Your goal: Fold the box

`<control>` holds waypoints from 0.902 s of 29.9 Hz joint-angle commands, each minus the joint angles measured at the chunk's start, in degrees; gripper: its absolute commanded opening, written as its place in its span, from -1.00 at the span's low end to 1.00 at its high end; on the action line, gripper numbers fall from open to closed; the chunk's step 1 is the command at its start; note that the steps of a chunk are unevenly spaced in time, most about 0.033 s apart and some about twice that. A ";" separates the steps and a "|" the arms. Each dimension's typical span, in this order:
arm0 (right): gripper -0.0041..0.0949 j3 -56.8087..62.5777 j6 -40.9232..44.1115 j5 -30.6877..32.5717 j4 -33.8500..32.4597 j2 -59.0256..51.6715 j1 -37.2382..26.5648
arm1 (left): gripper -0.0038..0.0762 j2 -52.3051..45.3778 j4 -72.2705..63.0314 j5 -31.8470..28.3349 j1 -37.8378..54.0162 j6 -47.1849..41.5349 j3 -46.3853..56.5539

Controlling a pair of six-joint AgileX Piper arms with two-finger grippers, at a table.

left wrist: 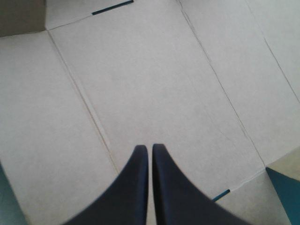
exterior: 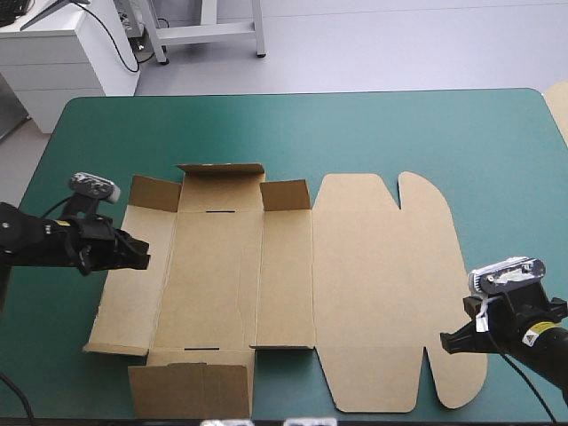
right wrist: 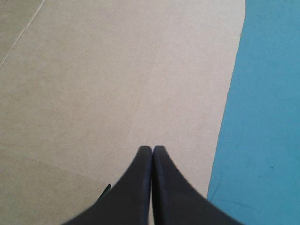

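The box (exterior: 266, 284) lies opened out as a flat brown sheet on the teal-green bench (exterior: 355, 133), nearer the left and near edges than the far one. Its base panel sits in the middle, and the broad lid panel (exterior: 382, 293) with its two rounded ears spreads toward the right. Nothing is tucked yet. The far flap (exterior: 220, 169) and the two small corner tabs beside it tilt up a little along their creases, as does the near flap (exterior: 191, 389) at the bench's near edge. The left claw (exterior: 142, 255) is at the outer side panel (exterior: 133, 284), its black fingers pressed together into one point with nothing between them. In its wrist view the claw (left wrist: 150, 147) points across bare board (left wrist: 140, 84) scored with creases, one dark slot ahead and another beside it. That placement probably sets it up to get under this wall and raise it along its crease. The right claw (exterior: 446, 342) is at the lid's outer rim by the near ear, also closed and empty. Its wrist view shows the claw (right wrist: 152, 149) over the board (right wrist: 93, 84), just inside the edge where the cover (right wrist: 267, 117) begins — perhaps to steady the sheet. Whether either tip touches the board cannot be told. The fold looks to be at its very start — every wall has yet to be stood up.
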 commanded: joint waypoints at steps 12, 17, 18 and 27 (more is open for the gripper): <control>-0.95 -1.40 -0.50 -2.79 0.60 0.19 -0.44 | -0.87 1.70 -9.04 -2.39 28.67 4.62 -1.87; -0.95 -1.40 -2.65 -3.21 0.60 0.19 -0.44 | -0.70 2.62 -6.76 -4.01 28.67 6.03 -1.87; -0.95 -1.40 -2.65 -2.96 0.60 0.19 -0.44 | -0.61 3.05 -6.92 -3.30 28.67 6.03 -1.87; -0.95 -1.40 -3.30 -2.78 0.36 0.19 -0.44 | 0.38 10.61 -7.87 -4.34 28.67 -0.11 -1.87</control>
